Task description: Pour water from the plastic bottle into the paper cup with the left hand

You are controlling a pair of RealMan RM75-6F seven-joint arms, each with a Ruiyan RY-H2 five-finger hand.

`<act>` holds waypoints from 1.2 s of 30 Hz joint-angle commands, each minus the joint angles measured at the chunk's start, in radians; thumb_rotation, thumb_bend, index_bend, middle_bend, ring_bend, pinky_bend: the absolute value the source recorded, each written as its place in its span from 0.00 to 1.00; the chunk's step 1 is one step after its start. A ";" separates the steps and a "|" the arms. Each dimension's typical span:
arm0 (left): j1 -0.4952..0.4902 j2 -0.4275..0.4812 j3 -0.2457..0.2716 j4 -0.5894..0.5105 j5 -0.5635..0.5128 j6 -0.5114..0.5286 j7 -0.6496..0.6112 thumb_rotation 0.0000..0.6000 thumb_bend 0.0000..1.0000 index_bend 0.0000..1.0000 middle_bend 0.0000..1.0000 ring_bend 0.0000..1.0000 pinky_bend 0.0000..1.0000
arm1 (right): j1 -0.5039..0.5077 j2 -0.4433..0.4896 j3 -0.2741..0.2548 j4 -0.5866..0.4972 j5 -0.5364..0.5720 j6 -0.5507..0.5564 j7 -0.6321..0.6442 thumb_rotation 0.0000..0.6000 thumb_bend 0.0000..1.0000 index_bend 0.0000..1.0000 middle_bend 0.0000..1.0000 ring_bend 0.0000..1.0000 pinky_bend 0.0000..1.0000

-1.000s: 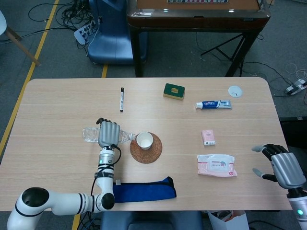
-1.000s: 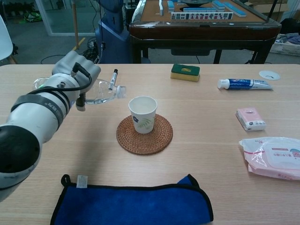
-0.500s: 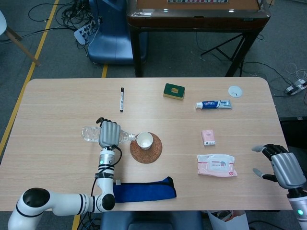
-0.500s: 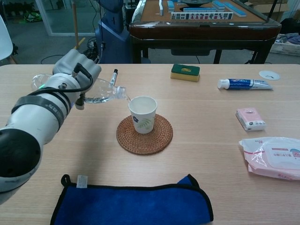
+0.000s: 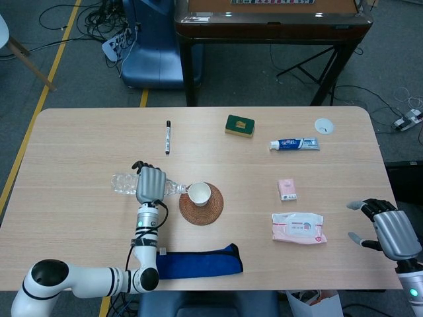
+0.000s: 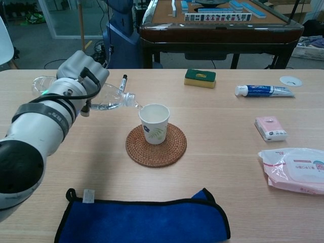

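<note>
My left hand [image 5: 151, 184] [image 6: 77, 81] grips a clear plastic bottle [image 5: 123, 183] [image 6: 109, 96] lying nearly level, its base to the left and its open mouth tipped down at the rim of the white paper cup [image 5: 199, 193] [image 6: 154, 123]. The cup stands upright on a round woven coaster [image 5: 201, 205] [image 6: 156, 145]. Some water shows in the bottle's neck end. My right hand [image 5: 390, 229] hovers at the table's right front corner with fingers spread and nothing in it; it shows only in the head view.
A blue cloth [image 5: 198, 261] [image 6: 144, 221] lies along the front edge. A wipes pack [image 5: 298, 228] [image 6: 294, 169], pink box [image 5: 287, 189] [image 6: 271, 128], toothpaste tube [image 5: 294, 144] [image 6: 262, 90], green sponge [image 5: 239, 125] [image 6: 200, 78], black marker [image 5: 168, 137] [image 6: 122, 83] and white lid [image 5: 324, 125] [image 6: 290, 81] are spread over the table.
The left hand has tilted the bottle's base up, so the mouth has dropped from short of the cup to the cup's rim. The right hand is still.
</note>
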 commanded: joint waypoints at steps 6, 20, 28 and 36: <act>-0.002 -0.008 -0.002 0.002 0.003 -0.002 0.018 1.00 0.10 0.71 0.77 0.45 0.36 | 0.001 -0.001 0.000 0.000 0.001 -0.003 -0.002 1.00 0.04 0.37 0.41 0.33 0.37; -0.003 -0.016 -0.005 0.000 0.010 -0.001 0.043 1.00 0.10 0.71 0.77 0.45 0.36 | 0.003 0.001 -0.001 -0.001 0.004 -0.011 0.000 1.00 0.04 0.37 0.41 0.33 0.37; -0.002 -0.023 -0.012 -0.005 0.013 0.003 0.045 1.00 0.10 0.71 0.77 0.45 0.36 | 0.003 0.002 -0.002 -0.003 0.005 -0.012 -0.001 1.00 0.04 0.37 0.41 0.33 0.37; -0.003 -0.030 -0.022 0.000 0.004 -0.002 0.051 1.00 0.10 0.71 0.77 0.45 0.36 | 0.003 0.004 -0.002 -0.005 0.005 -0.013 -0.001 1.00 0.04 0.37 0.41 0.33 0.37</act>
